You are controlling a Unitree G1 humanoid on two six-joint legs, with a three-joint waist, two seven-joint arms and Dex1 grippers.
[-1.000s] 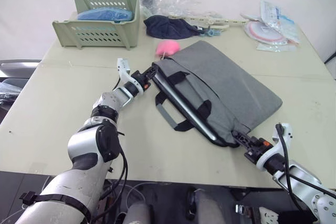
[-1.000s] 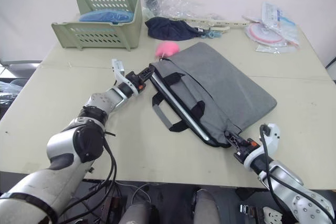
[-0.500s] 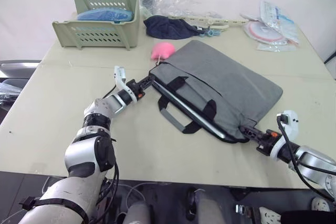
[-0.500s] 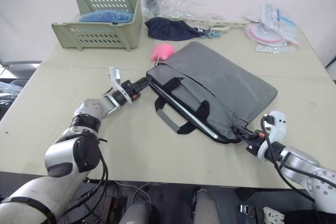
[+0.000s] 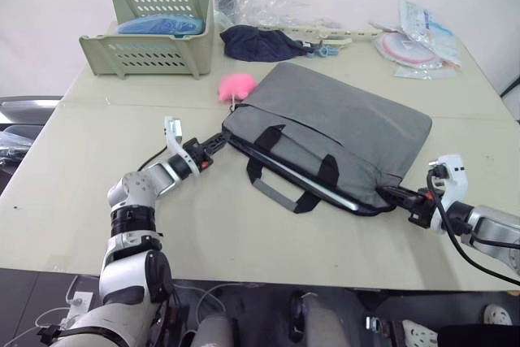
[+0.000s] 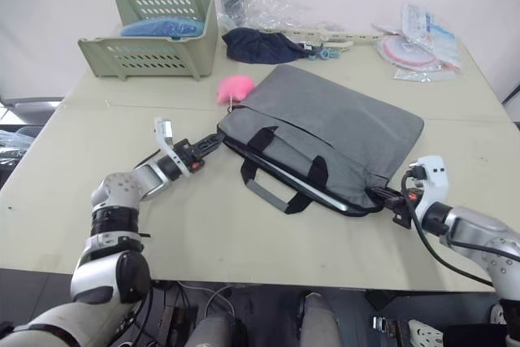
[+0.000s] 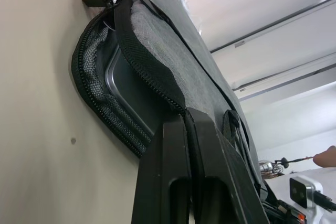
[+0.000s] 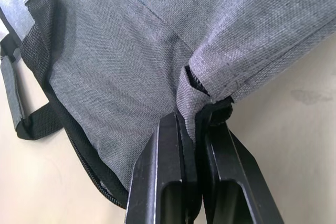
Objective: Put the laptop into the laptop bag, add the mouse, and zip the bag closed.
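The grey laptop bag [image 5: 341,123] lies flat mid-table with its zipper mouth open along the near side and one black and grey handle spilling out. The silver laptop [image 7: 116,75] sits inside, its edge showing in the opening [image 5: 313,188]. My left gripper [image 5: 219,139] is shut on the black zipper trim at the bag's left corner [image 7: 157,85]. My right gripper [image 5: 396,194] is shut on the grey fabric of the bag's right near corner [image 8: 197,85]. The mouse is out of view.
A pink fluffy blob [image 5: 236,85] touches the bag's far left corner. At the back stand a green basket [image 5: 154,34], a navy cloth bundle [image 5: 260,41], clear plastic bags [image 5: 260,6] and packets [image 5: 418,38]. The table's near edge runs well clear of my right gripper.
Both grippers have drawn apart while holding the bag, the left one toward the near left and the right one to the right. The bag has turned, its mouth pulled narrower. The pink blob shifted left.
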